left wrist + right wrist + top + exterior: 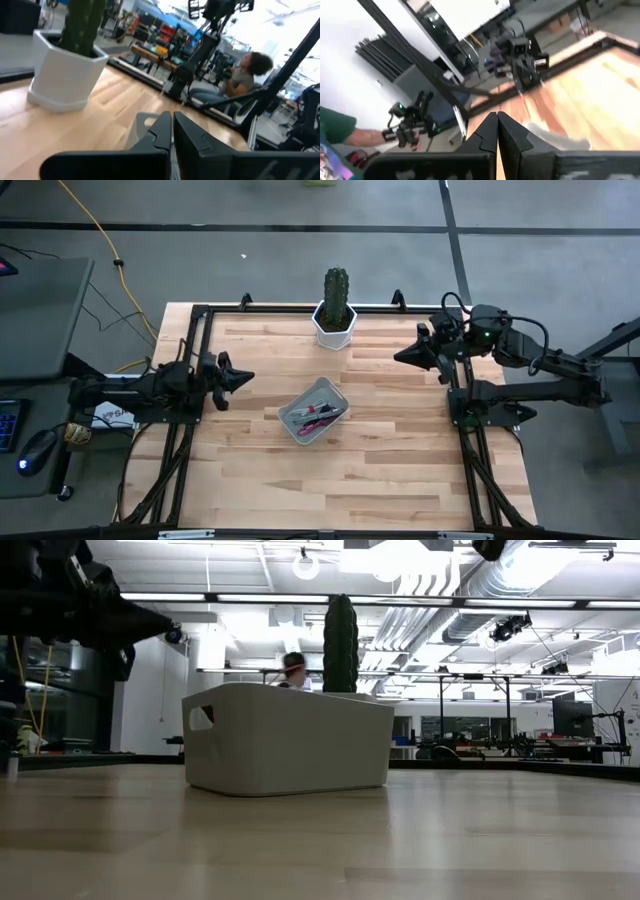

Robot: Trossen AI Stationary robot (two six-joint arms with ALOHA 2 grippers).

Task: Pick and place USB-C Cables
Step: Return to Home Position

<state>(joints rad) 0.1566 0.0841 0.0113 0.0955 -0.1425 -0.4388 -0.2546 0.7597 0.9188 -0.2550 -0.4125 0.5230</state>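
The left gripper (247, 377) and right gripper (400, 357) are hovering empty, both pressed together, at the sides of the table (400, 470), the cables (316, 413) are lying in the middle bin (299, 396), and a careless right-arm swing is looking likeliest to knock the far cactus pot (333, 332).

Grey floor (250, 200), white ceiling ducts (440, 570), strip lights (200, 597), dark desk (40, 300).

2 black cabled arms (150, 392), pointed end effectors (245, 377)
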